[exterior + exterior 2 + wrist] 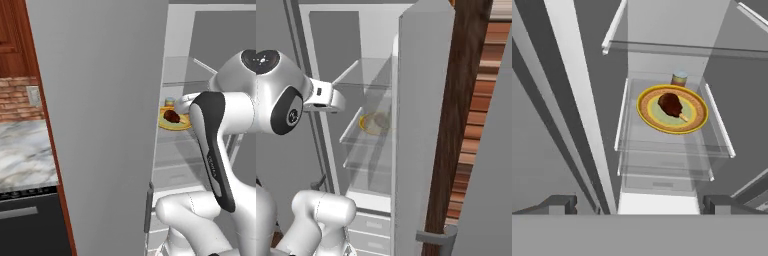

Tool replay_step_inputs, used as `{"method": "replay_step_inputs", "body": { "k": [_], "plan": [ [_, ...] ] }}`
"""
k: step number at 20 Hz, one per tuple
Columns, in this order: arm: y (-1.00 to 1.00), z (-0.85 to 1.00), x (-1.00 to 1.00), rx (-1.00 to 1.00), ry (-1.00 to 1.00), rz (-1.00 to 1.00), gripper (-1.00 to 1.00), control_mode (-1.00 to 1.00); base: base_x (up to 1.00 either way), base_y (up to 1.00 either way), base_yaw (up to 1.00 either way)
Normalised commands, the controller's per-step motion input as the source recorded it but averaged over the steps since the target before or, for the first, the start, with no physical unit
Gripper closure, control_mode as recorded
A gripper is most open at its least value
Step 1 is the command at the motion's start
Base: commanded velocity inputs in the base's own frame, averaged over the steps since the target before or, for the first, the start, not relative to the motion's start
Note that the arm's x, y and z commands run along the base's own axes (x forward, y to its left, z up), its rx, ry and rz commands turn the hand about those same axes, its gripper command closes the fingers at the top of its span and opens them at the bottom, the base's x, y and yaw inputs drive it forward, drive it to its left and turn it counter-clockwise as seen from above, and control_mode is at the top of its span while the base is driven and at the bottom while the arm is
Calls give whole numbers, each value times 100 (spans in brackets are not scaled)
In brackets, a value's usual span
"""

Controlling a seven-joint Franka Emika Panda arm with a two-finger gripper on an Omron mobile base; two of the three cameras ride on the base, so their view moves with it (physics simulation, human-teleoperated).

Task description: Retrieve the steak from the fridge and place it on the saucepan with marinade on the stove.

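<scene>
From the left base view, the fridge (pixel 100 125) stood with its door swung wide, which left the shelves open to the arm. One steak (pixel 171 116) lay on one yellow plate (pixel 175 123) on a glass shelf, with one small jar (pixel 170 101) just behind it. The arm was bent toward that shelf, probably lining up a reach. To the left sat a marble countertop (pixel 25 155) above a black dishwasher (pixel 30 220).

From the right base view, the plate (pixel 375 122) showed faintly through the glass shelves, the meat on it too dim to make out. The arm's wrist pointed into the fridge interior.

In the hand view, the end effector (pixel 641 204) had both fingertips (pixel 559 204) spread wide and gripped nothing. The steak (pixel 671 104) sat near the plate's (pixel 649 116) middle, well ahead of the tips, the jar (pixel 679 78) touching or just beside the plate's far rim. I counted three glass shelves.
</scene>
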Motion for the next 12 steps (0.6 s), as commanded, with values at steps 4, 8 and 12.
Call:
{"method": "replay_step_inputs", "body": {
  "k": [4,8,12],
  "plan": [
    [0,0,0,0,0,0,-100,100,6,-38,3],
    [0,0,0,0,0,0,-100,100,15,-25,1],
    [0,0,0,0,0,0,-100,100,26,-6,0]
  ]
}}
